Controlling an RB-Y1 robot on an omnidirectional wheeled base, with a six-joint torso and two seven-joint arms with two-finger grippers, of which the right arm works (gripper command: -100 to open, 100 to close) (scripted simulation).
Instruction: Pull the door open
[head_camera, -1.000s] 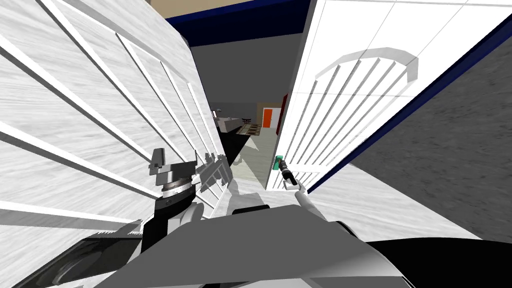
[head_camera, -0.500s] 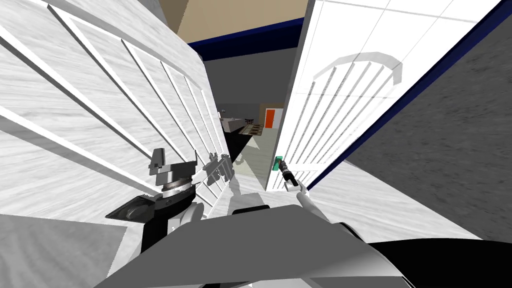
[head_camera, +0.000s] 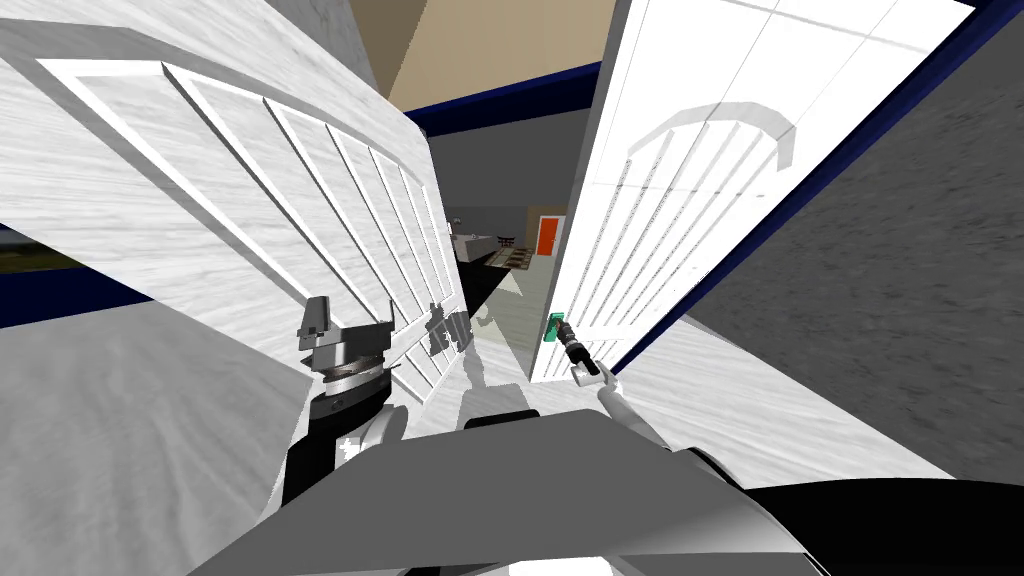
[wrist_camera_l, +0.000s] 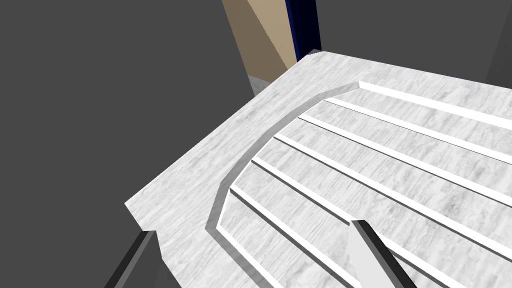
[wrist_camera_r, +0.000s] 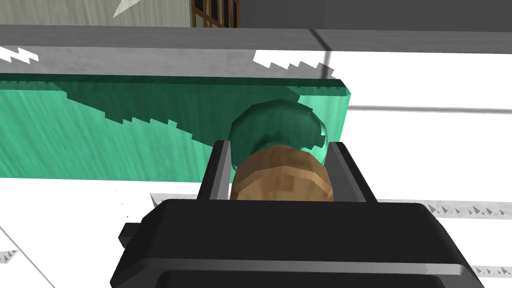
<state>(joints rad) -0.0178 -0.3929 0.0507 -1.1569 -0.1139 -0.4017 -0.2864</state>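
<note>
**Head view.** The door (head_camera: 680, 200) is a white leaf with an arched panel of slats, standing right of centre. Its free edge faces an opening, and a further room with an orange door (head_camera: 546, 235) shows through that opening. A green plate (head_camera: 550, 328) is mounted low on the leaf, close to the free edge. The right pincer (head_camera: 564, 333) is at this plate, with its arm reaching up from below. A grained white door leaf (head_camera: 200, 200) fills the left side and lies on a steep slant. The left pincer (head_camera: 350, 325) is held up just in front of this leaf's lower panels, with its two fingers spread apart. A dark blue frame (head_camera: 500, 97) runs over the opening. A rough grey wall (head_camera: 900, 300) lies to the right of the door.

**Left wrist view.** The left pincer's fingers stand wide apart and hold nothing. Beyond them lies the grained leaf, showing an arched recess and parallel slats. A plain dark grey surface is beside it.

**Right wrist view.** The right pincer's fingers are closed on a brown knob (wrist_camera_r: 282, 175), one finger pressing each side. The knob sits on a rounded green neck (wrist_camera_r: 277, 127). The neck joins the green plate, which lies flat on the white door.
</note>
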